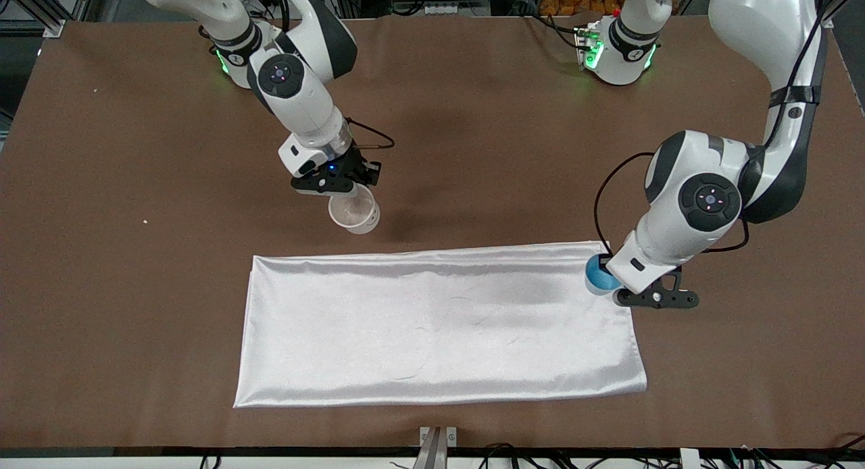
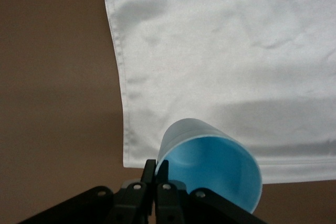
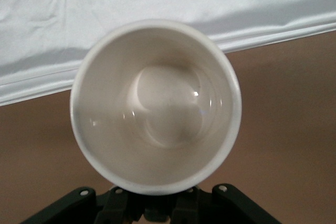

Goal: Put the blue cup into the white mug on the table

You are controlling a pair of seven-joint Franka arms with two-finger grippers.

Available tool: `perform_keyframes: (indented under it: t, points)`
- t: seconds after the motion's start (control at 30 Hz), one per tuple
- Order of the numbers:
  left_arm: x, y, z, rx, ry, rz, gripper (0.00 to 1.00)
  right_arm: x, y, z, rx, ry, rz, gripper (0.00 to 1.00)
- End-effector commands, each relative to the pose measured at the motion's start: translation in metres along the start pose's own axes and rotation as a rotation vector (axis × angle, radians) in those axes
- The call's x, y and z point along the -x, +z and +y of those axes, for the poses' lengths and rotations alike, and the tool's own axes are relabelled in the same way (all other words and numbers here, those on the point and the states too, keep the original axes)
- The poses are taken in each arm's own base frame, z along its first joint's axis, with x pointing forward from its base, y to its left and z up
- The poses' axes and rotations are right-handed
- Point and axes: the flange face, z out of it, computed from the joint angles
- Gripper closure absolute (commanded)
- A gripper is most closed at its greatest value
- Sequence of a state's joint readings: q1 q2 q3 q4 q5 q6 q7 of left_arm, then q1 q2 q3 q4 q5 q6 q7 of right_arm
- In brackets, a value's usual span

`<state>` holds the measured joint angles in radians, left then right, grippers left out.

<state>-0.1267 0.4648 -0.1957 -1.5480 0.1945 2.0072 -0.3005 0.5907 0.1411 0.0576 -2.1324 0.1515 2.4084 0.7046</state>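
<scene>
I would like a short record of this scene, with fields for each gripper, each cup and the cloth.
left gripper: shut on the blue cup's rim, over the corner of the cloth at the left arm's end
blue cup: held, tilted, empty
right gripper: shut on the white mug, over the bare table
white mug: held, empty, apart from the blue cup
cloth: white, shiny, flat on the table
task state: cup not yet in mug
</scene>
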Motion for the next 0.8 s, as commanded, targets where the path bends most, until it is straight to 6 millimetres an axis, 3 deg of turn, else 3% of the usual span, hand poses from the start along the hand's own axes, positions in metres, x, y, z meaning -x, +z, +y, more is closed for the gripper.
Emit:
perform_keyframes:
  t: [0.0,0.17,0.33,0.57,0.77]
  points:
    - [0.001,-0.024,0.006,-0.035,-0.011,-0.021,1.0,0.011,0.022,-0.017,-0.024,0.055,-0.01,1.0]
    - [0.004,-0.034,0.008,-0.031,-0.012,-0.03,1.0,0.037,0.059,-0.044,-0.05,0.055,0.014,1.0]
    - [0.009,-0.045,0.022,-0.012,-0.014,-0.017,1.0,0.04,0.09,-0.053,-0.066,0.038,0.039,1.0]
    - [0.016,-0.057,0.055,0.007,-0.074,-0.008,1.0,0.048,0.121,-0.07,-0.047,0.008,0.022,1.0]
    - [0.021,-0.06,0.07,0.011,-0.128,-0.014,1.0,0.054,0.14,-0.073,-0.042,0.014,0.019,1.0]
